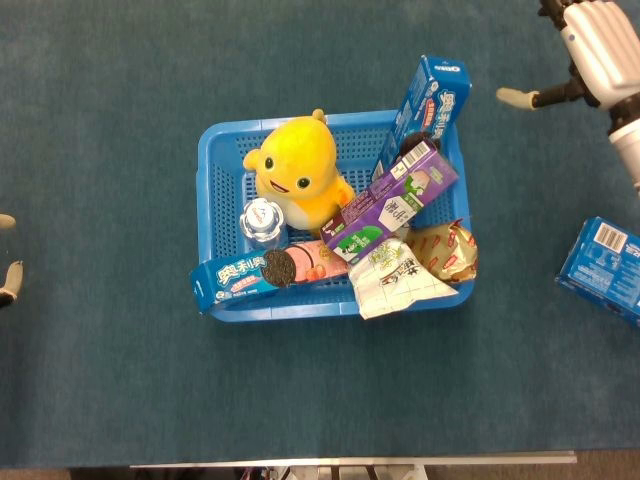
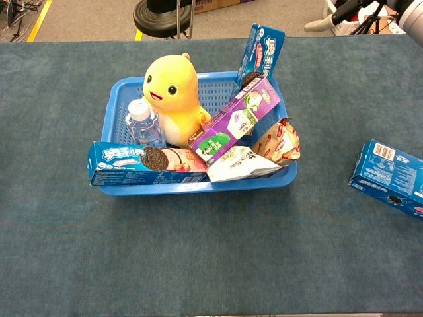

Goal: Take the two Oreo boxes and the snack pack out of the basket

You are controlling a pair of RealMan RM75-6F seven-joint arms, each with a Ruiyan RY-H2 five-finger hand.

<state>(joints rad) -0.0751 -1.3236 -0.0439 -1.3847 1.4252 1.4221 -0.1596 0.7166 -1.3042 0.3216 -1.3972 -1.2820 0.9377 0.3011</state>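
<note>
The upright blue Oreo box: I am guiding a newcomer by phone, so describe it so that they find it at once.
Start at the blue plastic mesh basket in the middle of the teal table. At its far right corner a tall blue cardboard Oreo box stands on end, rising above the rim behind the purple carton. The other Oreo box in the basket lies flat along the near rim.
</note>
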